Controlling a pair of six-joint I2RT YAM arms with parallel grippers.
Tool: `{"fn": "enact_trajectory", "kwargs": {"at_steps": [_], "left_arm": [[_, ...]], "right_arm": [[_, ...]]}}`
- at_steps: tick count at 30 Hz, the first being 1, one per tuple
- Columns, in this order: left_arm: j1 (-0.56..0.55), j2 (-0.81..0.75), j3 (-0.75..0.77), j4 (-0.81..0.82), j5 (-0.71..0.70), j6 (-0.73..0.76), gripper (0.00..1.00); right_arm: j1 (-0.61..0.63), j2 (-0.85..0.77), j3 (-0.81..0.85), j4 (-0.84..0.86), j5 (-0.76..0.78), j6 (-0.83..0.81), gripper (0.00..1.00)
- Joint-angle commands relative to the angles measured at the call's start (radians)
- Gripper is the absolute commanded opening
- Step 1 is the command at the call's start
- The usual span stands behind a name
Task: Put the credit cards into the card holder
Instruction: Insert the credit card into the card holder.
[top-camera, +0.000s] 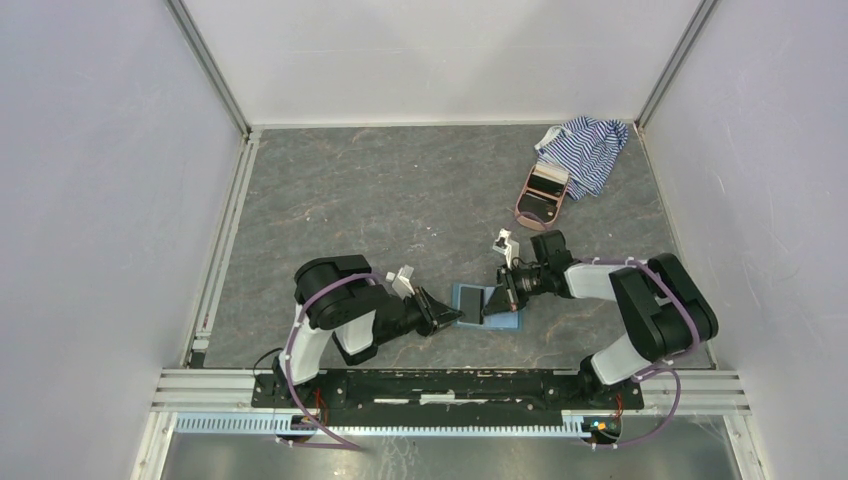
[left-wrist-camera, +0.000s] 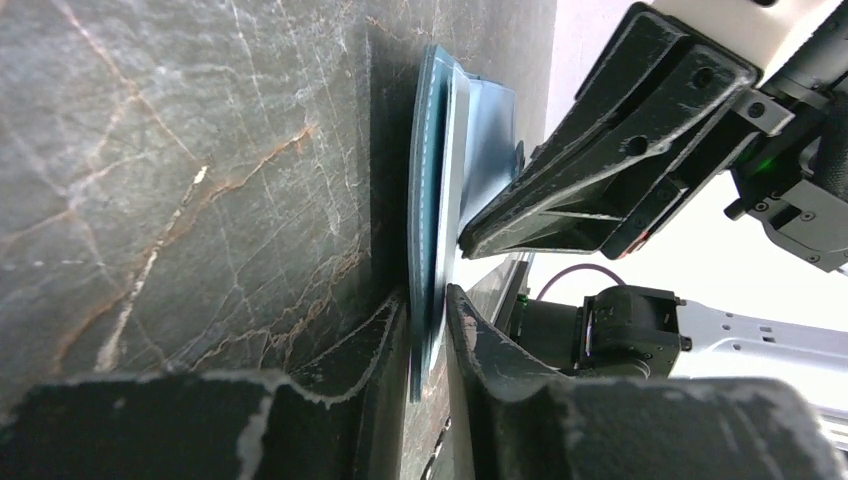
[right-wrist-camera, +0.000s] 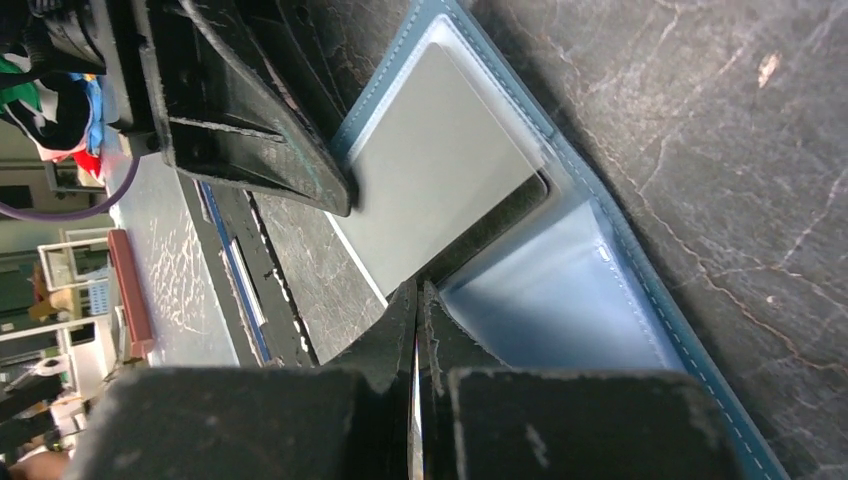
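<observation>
Hold the open card holder (top-camera: 487, 303), near-centre on the table (top-camera: 400, 200), steady with your left gripper (left-wrist-camera: 428, 305) straddling its left edge (whether it clamps, I cannot tell), and nudge the grey card (right-wrist-camera: 440, 170) deeper using the right gripper's (right-wrist-camera: 417, 292) pressed-together tips.

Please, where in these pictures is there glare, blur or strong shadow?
Top external view: even, soft light, only faint shadows. Left wrist view: blown out white beyond the card holder; the left pincer is blurred up close. Right wrist view: the credit card shines pale; the right pincer is out of focus.
</observation>
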Motion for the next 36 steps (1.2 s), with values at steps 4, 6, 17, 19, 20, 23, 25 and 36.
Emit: {"fn": "enact_trajectory", "kwargs": {"at_steps": [4, 6, 17, 19, 20, 23, 25, 36], "left_arm": [[-0.01, 0.036, -0.039, 0.195, -0.013, 0.032, 0.3], [-0.009, 0.027, -0.052, 0.195, -0.026, 0.035, 0.31], [-0.002, -0.045, -0.137, 0.195, -0.101, 0.067, 0.4], [0.004, -0.064, -0.158, 0.193, -0.11, 0.08, 0.41], [0.009, -0.072, -0.166, 0.193, -0.112, 0.087, 0.41], [0.021, -0.096, -0.184, 0.194, -0.112, 0.107, 0.42], [0.03, -0.117, -0.193, 0.184, -0.108, 0.123, 0.42], [0.044, -0.733, 0.044, -0.888, -0.171, 0.525, 0.51]], "right_arm": [[-0.02, -0.184, 0.036, -0.081, 0.026, -0.179, 0.0], [-0.026, -0.218, 0.036, -0.105, 0.022, -0.246, 0.0], [-0.158, -0.211, 0.119, -0.321, -0.158, -0.568, 0.08], [-0.193, -0.228, 0.118, -0.348, -0.184, -0.608, 0.11], [-0.206, -0.24, 0.119, -0.363, -0.19, -0.634, 0.12], [-0.243, -0.277, 0.131, -0.415, -0.204, -0.698, 0.16], [-0.27, -0.298, 0.14, -0.441, -0.214, -0.728, 0.18], [-0.417, -0.325, 0.366, -0.652, -0.188, -0.914, 0.22]]}}
